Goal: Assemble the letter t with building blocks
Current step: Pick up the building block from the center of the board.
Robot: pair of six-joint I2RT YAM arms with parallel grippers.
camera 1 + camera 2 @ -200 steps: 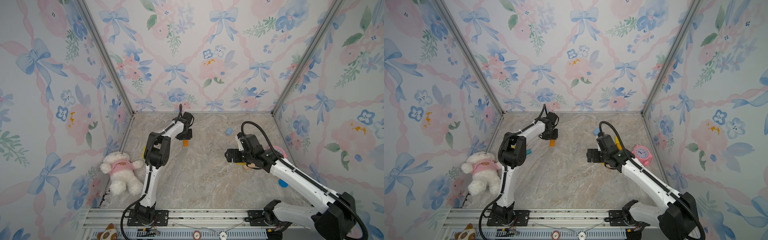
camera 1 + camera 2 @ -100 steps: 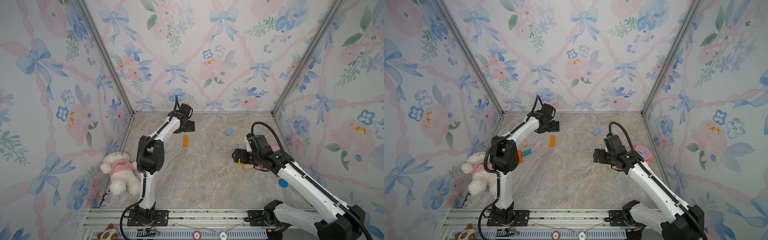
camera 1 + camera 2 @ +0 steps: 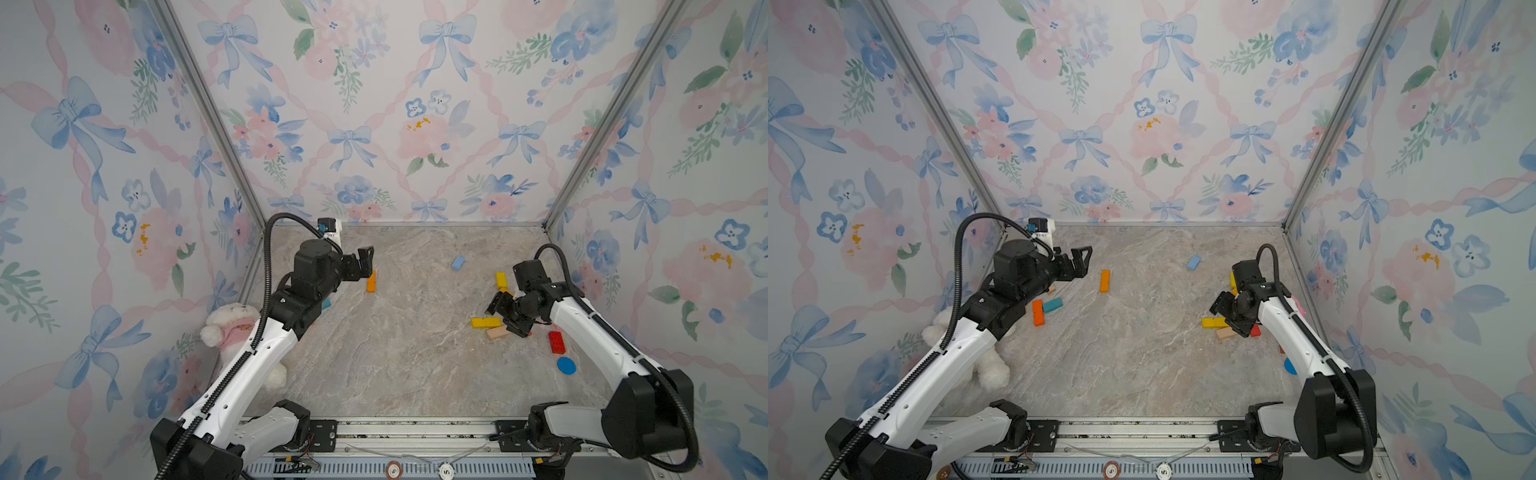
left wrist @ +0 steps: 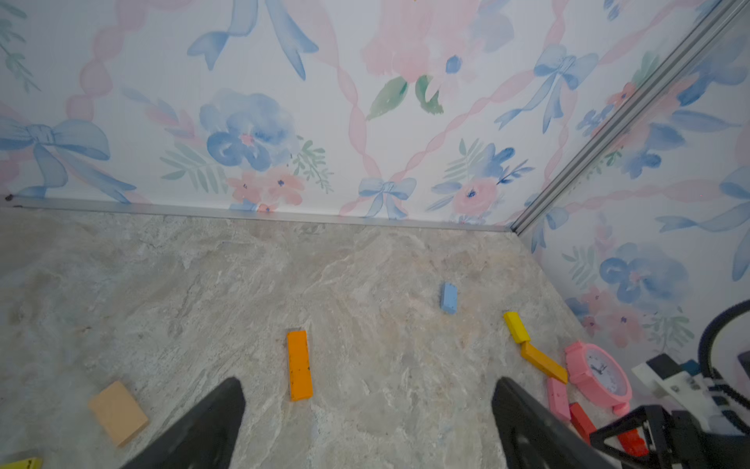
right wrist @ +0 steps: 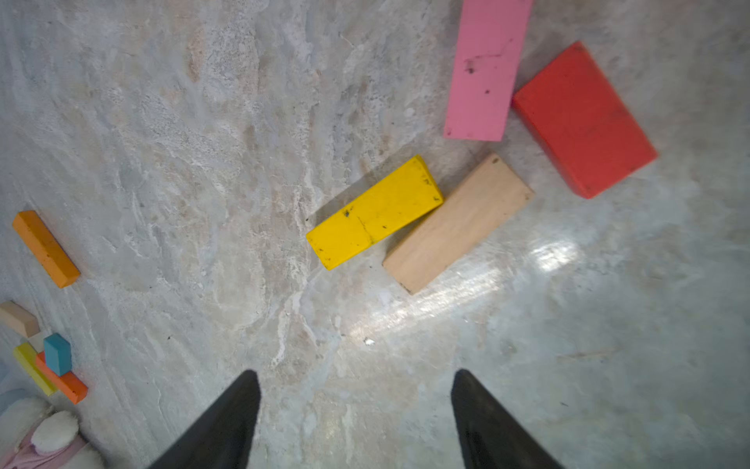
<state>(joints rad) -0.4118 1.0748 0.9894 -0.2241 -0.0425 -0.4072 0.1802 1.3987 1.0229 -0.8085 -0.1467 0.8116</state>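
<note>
Right gripper point(image 5: 355, 375), jaws spread and empty, hovers near the yellow block point(image 5: 375, 213), which touches a bare-wood block point(image 5: 458, 223). Left gripper point(image 4: 367, 383), also spread wide with nothing between its jaws, hangs well apart from that block. The left wrist view shows the pink alarm clock point(image 4: 600, 375) whole, its dial too small to read. The top views barely show the clock behind the right arm.
</note>
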